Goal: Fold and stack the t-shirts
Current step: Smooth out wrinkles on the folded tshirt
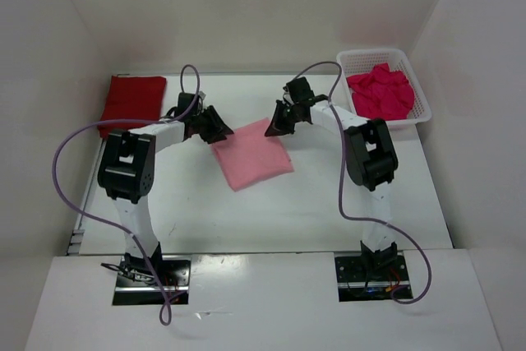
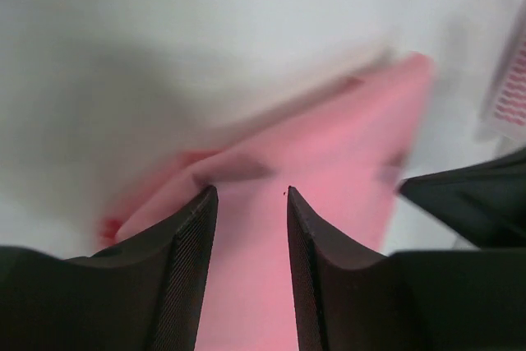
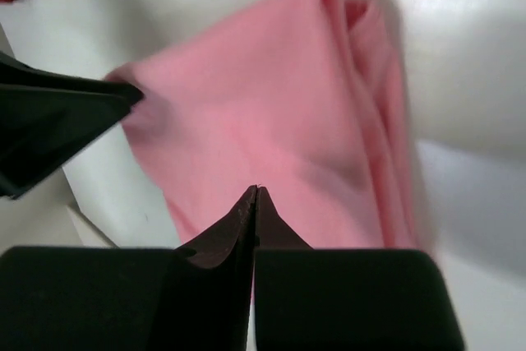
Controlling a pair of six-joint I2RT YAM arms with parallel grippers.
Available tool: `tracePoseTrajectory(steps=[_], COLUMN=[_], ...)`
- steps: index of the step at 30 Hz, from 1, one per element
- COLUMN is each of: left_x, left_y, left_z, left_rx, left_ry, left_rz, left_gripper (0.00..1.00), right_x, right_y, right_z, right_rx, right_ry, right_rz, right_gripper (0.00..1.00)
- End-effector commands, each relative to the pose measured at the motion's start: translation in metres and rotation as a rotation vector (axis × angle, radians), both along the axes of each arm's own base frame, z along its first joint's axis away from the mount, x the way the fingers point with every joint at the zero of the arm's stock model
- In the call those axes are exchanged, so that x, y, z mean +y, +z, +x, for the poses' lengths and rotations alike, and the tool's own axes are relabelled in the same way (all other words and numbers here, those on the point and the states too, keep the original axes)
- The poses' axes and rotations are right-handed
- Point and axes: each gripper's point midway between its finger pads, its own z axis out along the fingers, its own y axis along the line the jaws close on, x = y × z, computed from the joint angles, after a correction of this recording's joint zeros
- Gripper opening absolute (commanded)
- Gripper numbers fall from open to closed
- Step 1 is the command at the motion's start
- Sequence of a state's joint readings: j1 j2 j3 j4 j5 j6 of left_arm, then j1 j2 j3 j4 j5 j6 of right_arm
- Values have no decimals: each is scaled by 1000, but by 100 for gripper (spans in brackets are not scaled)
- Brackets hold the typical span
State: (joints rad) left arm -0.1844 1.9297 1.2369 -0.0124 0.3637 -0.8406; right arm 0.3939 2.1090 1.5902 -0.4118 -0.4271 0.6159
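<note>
White table (image 1: 329, 211), boxed in by plain white walls (image 1: 246, 6) on three sides. Landmark: the light pink cloth t-shirt (image 1: 253, 154), lying about mid-table between the two arms.

- Left gripper (image 1: 215, 125): at the pink shirt's far-left edge, just over the cloth. Left wrist view: the two black ribbed fingers (image 2: 191, 244) stand apart, with pink cloth showing in the gap between them. Released; nothing seen clamped.
- Right gripper (image 1: 278, 123): at the pink shirt's far-right corner, facing the left gripper across the shirt's far point. Right wrist view: fingertips pressed together to a single point, pink cloth spread just beyond them. Clenched. Cannot tell whether any cloth is pinched in the tips.
- Pink shirt: folded to a compact, roughly square pad, turned askew so one corner points away from the arm bases. Top face smooth. Right wrist view shows stacked layers and a ridge along one side edge; both wrist views are blurred.
- Dark red cloth t-shirt (image 1: 131, 103): well to the left of the pink shirt and farther back, folded into a flat rectangle on the table.
- Bright crimson-magenta cloth t-shirt (image 1: 380, 92): to the right of the pink shirt and farther back, crumpled and unfolded inside a white plastic lattice basket (image 1: 424, 113).
</note>
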Motion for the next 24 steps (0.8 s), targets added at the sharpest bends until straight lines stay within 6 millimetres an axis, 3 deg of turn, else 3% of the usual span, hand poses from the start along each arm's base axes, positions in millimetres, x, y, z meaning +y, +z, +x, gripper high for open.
tracePoseTrajectory(steps=[1,5,7,8,9,11,12,13,14,15,16,17,19,22,24], left_x=[22,48,63,67,72,74,74,75,79,79,80,81,76,71,68], left_y=[-26,-36,-31,-24,-1,11,36,42,47,46,43,33,19,-3,-17], left_z=[12,19,15,15,16,4,1,-5,-15,-22,-30,-44,-59,-79,-88], left_rx=[24,48,46,28,-25,-44,-106,-124,-137,-127,-114,-77,-31,15,62], left_ry=[33,82,113,122,134,141,142,134,144,143,135,128,101,72,83], left_rz=[34,43,42,39,34,38,32,39,60,61,71,81,61,35,37], left_gripper=[47,47,49,53,57,70,74,78,90,100,100,100,100,100,87], right_x=[-2,12,17,17,18,16,16,18,19,21,20,21,19,12,7], right_y=[-16,-37,-37,-37,-32,-30,-21,-14,-11,5,10,30,41,65,82], right_z=[31,55,51,51,51,46,47,46,43,42,41,42,37,29,20], right_rx=[-1,34,61,61,51,51,31,25,33,12,0,-36,-53,-99,-130], right_ry=[-3,6,22,22,28,28,29,38,38,48,48,51,52,46,42], right_rz=[18,36,64,64,76,76,83,98,108,127,131,144,150,143,147], right_gripper=[0,0,0,0,0,0,1,3,6,9,17,21,32,40,42])
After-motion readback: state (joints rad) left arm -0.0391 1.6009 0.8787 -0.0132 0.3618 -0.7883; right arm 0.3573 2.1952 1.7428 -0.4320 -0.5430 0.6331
